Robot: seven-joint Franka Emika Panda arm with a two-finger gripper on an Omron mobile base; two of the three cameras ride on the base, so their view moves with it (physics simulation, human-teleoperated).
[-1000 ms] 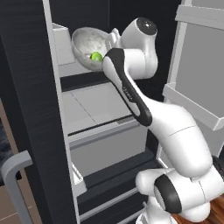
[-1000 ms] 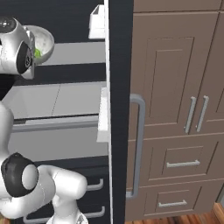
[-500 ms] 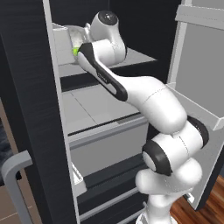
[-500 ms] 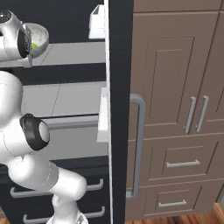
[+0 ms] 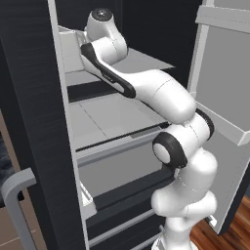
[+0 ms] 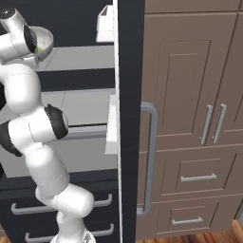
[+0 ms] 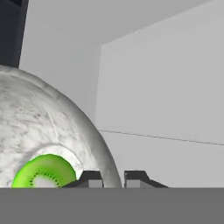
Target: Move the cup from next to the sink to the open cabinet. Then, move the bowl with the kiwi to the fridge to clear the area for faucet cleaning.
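Between the jaws, the bowl [image 7: 52, 127] rim

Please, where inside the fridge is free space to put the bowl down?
The grey shelf is bare between the bowl and the fridge side wall. The shelf below is bare too. It is crowded at the left, where arm and bowl fill the corner.

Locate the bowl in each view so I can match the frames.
Left base view: likely behind the arm's wrist, over the upper fridge shelf.
Right base view: bowl at upper left, against the wrist, with the kiwi inside.
Hand view: it spans the lower left, with its rim between the fingers.
Shared landmark: that grey upper shelf.
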